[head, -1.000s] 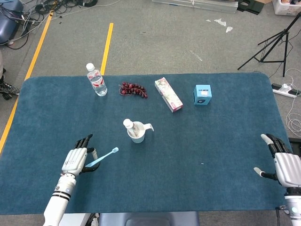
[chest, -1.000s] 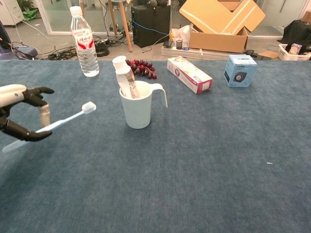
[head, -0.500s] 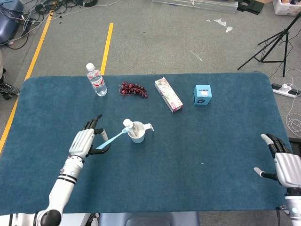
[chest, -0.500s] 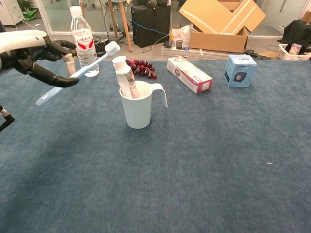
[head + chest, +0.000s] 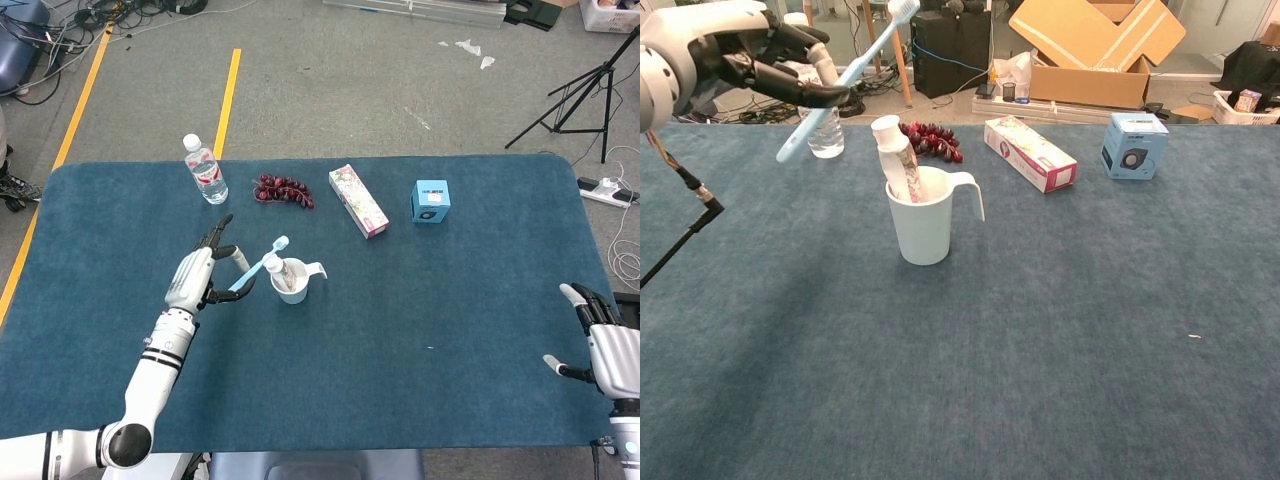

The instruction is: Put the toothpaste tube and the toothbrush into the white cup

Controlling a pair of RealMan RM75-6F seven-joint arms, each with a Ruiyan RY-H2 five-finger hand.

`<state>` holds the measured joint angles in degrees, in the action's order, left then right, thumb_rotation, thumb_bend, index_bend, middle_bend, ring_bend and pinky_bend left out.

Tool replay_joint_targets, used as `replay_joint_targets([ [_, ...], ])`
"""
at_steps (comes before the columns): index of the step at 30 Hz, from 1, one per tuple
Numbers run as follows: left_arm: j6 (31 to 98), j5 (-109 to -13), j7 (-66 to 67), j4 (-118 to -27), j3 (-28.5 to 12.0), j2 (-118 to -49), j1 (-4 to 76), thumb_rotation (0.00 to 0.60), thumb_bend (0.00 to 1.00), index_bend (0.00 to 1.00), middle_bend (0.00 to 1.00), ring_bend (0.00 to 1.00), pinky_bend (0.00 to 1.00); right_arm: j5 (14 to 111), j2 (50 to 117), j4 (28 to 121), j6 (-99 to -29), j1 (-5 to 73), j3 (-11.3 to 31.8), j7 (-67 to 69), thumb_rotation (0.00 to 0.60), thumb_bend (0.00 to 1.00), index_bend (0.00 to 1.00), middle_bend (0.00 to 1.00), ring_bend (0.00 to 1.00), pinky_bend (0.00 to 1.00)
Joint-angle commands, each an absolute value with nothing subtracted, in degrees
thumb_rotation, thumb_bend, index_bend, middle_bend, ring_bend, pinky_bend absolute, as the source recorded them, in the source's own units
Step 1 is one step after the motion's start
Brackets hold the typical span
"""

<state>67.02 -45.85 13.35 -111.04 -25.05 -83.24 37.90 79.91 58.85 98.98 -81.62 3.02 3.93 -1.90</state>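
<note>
Head view: left robot hand (image 5: 203,277) pinching toothbrush (image 5: 256,267) beside white cup (image 5: 292,282); right robot hand (image 5: 607,345) spread empty at table edge (image 5: 596,262).

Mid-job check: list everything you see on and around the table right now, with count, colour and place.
white cup: 1, white, table centre-left, handle to the right
toothpaste tube: 1, white cap up, standing in the cup
toothbrush: 1, light blue, held tilted above and left of the cup
water bottle: 1, clear with red label, far left
grapes: 1 bunch, dark red, right of the bottle
long box: 1, pink floral, far centre
small box: 1, blue, right of the long box
table: 1, blue cloth
left hand: holds the toothbrush
right hand: open, at the table's right edge
</note>
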Motion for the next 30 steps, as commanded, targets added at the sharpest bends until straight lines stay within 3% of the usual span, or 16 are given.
replay_joint_targets([
  [1, 67.5, -46.2, 10.8, -109.7, -26.5, -85.0, 39.0, 0.6, 0.67, 0.63, 0.0, 0.0, 0.02, 80.1, 58.9, 99.0, -81.7, 3.0, 3.8, -2.0, 0.6, 0.02, 0.15, 0.13, 0.11, 0.37],
  [15, 63.5, -42.2, 2.7, -105.4, -29.7, -88.6, 42.5, 0.6, 0.67, 0.64, 0.0, 0.0, 0.02, 80.3, 58.7, 99.1, -82.0, 2.8, 3.8, -1.7, 0.6, 0.02, 0.14, 0.13, 0.11, 0.37],
  [30, 61.6, -47.5, -7.3, -92.9, -30.2, -96.9, 45.9, 0.6, 0.67, 0.66, 0.0, 0.0, 0.02, 80.7, 58.3, 99.2, -82.6, 2.4, 3.9, -0.8, 0.6, 0.02, 0.14, 0.13, 0.11, 0.37],
])
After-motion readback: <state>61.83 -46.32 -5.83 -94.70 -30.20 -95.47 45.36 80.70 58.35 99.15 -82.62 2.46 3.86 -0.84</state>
